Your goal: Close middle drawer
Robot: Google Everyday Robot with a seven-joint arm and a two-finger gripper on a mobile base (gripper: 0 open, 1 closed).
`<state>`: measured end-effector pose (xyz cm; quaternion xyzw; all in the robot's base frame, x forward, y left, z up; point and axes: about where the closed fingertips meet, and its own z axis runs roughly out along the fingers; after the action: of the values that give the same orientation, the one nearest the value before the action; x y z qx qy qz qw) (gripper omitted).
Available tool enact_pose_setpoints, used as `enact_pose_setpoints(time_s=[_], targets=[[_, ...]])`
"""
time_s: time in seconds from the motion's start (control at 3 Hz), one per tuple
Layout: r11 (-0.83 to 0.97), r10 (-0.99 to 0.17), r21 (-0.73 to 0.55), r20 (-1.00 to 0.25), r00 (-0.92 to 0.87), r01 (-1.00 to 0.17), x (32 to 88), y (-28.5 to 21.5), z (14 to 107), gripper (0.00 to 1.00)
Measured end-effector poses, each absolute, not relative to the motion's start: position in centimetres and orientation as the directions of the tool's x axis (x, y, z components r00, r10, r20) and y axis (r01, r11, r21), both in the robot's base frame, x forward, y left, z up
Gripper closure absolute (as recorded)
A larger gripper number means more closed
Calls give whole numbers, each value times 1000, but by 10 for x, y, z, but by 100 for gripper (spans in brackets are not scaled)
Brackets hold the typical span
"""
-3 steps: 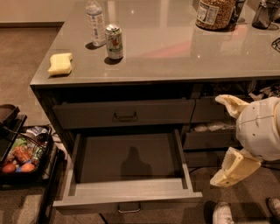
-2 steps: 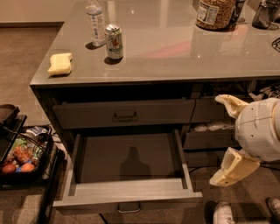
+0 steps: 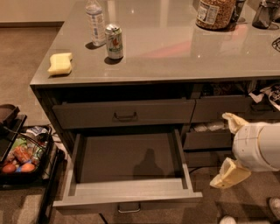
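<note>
The middle drawer [image 3: 127, 158] is pulled far out from under the counter. Its shallow grey interior is bare, and its low front carries a small metal loop handle [image 3: 129, 208]. Above it the taller-fronted top drawer [image 3: 124, 113] is shut. My gripper [image 3: 231, 148] is to the right of the open drawer, level with its right side and apart from it. Its two pale yellow fingers [image 3: 228, 175] are spread wide and hold nothing.
On the grey counter [image 3: 175, 48] stand a water bottle [image 3: 95, 22], a can [image 3: 114, 41], a yellow sponge [image 3: 60, 63] and a jar [image 3: 213, 13]. A black basket of snacks [image 3: 17, 153] sits on a black-framed rack at the left. The right-hand drawers [image 3: 210, 127] hold white bags.
</note>
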<state>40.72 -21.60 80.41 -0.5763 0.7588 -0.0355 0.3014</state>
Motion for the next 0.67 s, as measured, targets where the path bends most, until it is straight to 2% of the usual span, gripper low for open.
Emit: enact_pose_setpoints(time_s=[0.33,0.67], targets=[[347,-888,-373,-427,-173,-861,421,-230,752,0],[271,-901,-306,-415,-128,-913,427,-236,699,0]])
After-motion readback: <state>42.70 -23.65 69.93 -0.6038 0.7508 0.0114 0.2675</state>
